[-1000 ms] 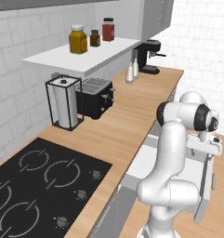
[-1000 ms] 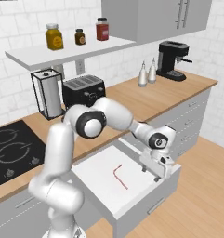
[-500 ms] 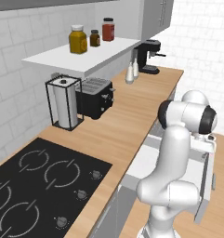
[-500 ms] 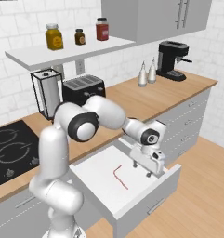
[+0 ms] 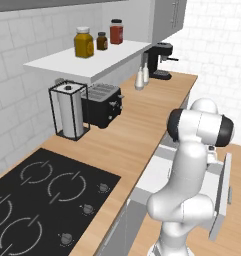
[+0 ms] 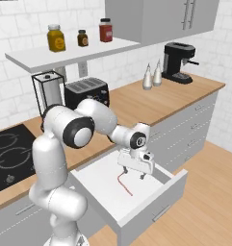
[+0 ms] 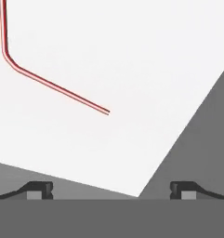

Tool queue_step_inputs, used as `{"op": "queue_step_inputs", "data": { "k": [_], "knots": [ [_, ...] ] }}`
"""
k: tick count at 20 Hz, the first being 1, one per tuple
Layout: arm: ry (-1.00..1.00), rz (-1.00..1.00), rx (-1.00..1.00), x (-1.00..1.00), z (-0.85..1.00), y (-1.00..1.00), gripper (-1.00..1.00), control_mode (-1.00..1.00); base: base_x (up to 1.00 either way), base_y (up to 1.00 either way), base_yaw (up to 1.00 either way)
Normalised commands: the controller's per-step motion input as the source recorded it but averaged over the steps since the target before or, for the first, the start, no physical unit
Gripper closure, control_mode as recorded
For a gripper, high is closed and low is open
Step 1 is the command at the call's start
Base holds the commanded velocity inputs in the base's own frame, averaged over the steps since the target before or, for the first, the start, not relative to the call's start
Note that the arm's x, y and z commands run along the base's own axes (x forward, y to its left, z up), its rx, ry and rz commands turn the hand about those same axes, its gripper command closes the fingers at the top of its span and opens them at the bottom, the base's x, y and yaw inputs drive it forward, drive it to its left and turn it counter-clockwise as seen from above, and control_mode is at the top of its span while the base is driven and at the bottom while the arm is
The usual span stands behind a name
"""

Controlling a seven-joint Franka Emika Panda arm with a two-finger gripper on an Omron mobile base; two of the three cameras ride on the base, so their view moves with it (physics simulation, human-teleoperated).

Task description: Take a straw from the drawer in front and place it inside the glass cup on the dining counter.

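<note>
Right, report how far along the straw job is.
Done: the drawer stands pulled out. In hand: the gripper hangs open over the straw, which lies flat on the drawer floor, ungrasped. Left: grip and lift it, carry it to the glass cup, drop it in.

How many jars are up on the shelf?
3. On the shelf: a yellow jar at the left, a small dark jar in the middle, a red jar at the right.

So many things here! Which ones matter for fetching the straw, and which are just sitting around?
For the job:
straw, lying in the open drawer
gripper, jaws open above it

Just sitting around:
toaster
coffee machine
paper towel holder
three jars on the shelf
hob
</note>
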Motion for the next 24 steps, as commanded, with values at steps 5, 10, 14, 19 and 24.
{"op": "queue_step_inputs", "data": {
  "k": [5, 10, 14, 19, 24],
  "knots": [
    [-0.16, 0.25, 0.03, 0.1, -0.32, 0.31, -1.0, -1.0, 0.0, 0.0, 0.0],
    [-0.05, 0.18, 0.05, 0.17, -0.19, 0.25, -1.0, -1.0, 0.0, 0.0, 0.0],
    [-0.03, 0.22, 0.04, 0.21, -0.19, 0.15, -1.0, -1.0, 0.0, 0.0, 0.0],
    [-0.06, 0.24, 0.05, 0.07, -0.26, 0.11, -1.0, -1.0, 0.0, 0.0, 0.0],
    [-0.07, 0.22, 0.08, 0.0, -0.31, 0.0, -1.0, -1.0, 0.0, 0.0, 0.0]
  ]
}}
